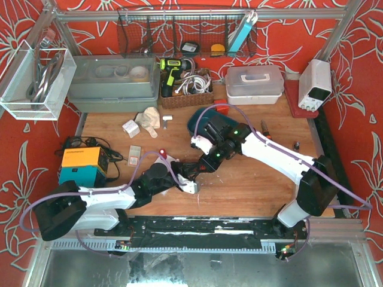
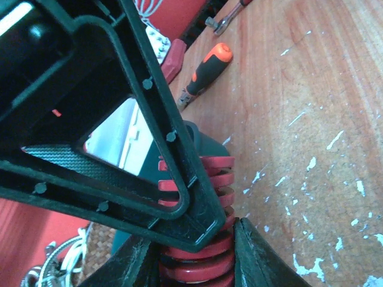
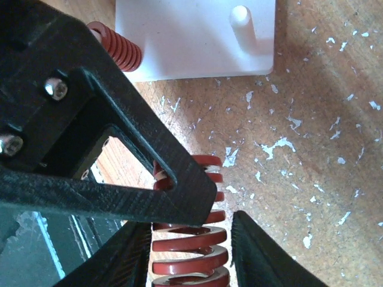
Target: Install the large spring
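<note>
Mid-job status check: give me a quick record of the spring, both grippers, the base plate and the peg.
large spring: red, not yet on the peg
left gripper: shut on large spring
right gripper: part open around large spring
white plate: just beyond the held spring, right wrist view
free peg: bare, near the plate's corner
small spring: red, at the plate's left edge

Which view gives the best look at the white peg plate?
Right wrist: the white plate fills the top of the frame, with a bare peg and a small red spring. Top external shows only a small sliver of it; left wrist does not show it clearly.
</note>
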Robot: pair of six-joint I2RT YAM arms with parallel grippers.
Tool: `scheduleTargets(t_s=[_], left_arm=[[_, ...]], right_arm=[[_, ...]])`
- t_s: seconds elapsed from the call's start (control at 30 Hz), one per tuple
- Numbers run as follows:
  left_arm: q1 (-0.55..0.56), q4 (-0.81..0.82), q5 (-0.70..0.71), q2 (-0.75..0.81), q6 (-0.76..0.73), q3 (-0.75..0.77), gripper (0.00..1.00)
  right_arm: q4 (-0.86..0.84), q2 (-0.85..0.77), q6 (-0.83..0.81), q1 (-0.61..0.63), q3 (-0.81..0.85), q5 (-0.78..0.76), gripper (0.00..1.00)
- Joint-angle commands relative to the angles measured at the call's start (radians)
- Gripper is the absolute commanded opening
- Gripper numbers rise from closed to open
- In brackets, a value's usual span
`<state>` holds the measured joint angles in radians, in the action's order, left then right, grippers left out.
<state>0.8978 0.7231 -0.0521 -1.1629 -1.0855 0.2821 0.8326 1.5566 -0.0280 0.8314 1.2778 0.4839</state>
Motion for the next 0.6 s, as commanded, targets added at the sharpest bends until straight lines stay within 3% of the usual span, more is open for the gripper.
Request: scheduleTargets(t_s=[0.0,0.43,0.47,0.57], left_arm=[[0.006,0.147,0.026,0.026,-0.069,-0.030,0.00],[0.015,0.138,0.014,0.037,-0.093,-0.036,0.00],[0.015,0.139,0.014,0.038,-0.093,-0.038,0.00],[0.015,0.145,0.022,0.032,-0.090,-0.037,0.00]], right_arm=[[0.033,0.002,-0.013,0.001,-0.012,0.004,0.45],[0.041,0.029,-0.018,0.001,-0.015,-0.002,0.47],[0.038,0.026,-0.016,0.001,-0.021,-0.004,0.45],[0.034,0.015,-0.021,0.001,-0.032,-0.003,0.26]])
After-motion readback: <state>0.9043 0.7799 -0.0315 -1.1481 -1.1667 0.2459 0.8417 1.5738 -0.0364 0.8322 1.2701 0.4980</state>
